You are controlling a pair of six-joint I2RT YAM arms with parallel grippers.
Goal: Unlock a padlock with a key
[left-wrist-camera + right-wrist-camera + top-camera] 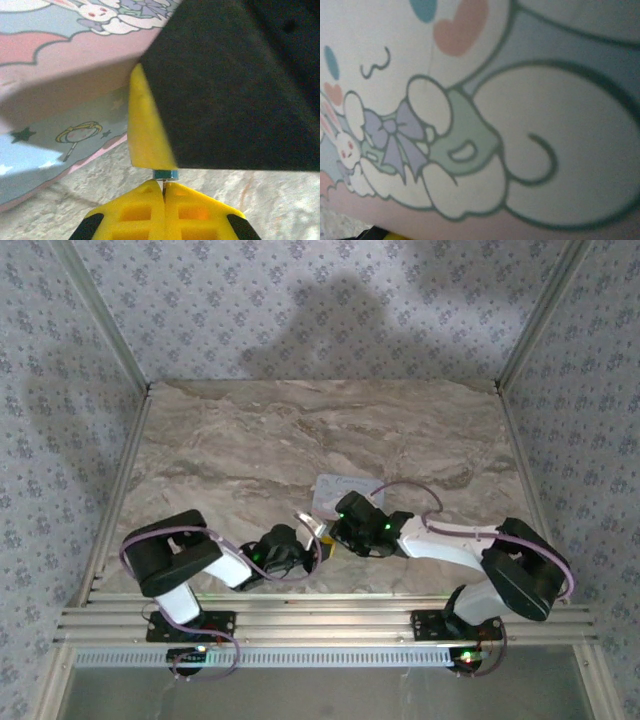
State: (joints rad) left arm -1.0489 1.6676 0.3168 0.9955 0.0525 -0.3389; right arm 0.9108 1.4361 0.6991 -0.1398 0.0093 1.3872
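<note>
In the left wrist view my left gripper (164, 184) is shut, its yellow fingertips pinching the key (163, 190), a thin metal sliver standing upright between them. The key's tip meets the underside of the padlock (165, 174), a tiny blue body hanging above the table. The padlock sits at the lower end of a yellow finger (145, 125) of my right gripper, whose black body covers the upper right. From above, the left gripper (308, 540) and right gripper (333, 530) meet tip to tip near the table's front middle.
A pale blue tin (345, 488) with a pink-edged cartoon lid lies just behind the two grippers. The same tin (60, 125) is close on the left, and its lid (520, 125) lies directly under the right wrist camera. Marble tabletop (250, 440) stretches behind.
</note>
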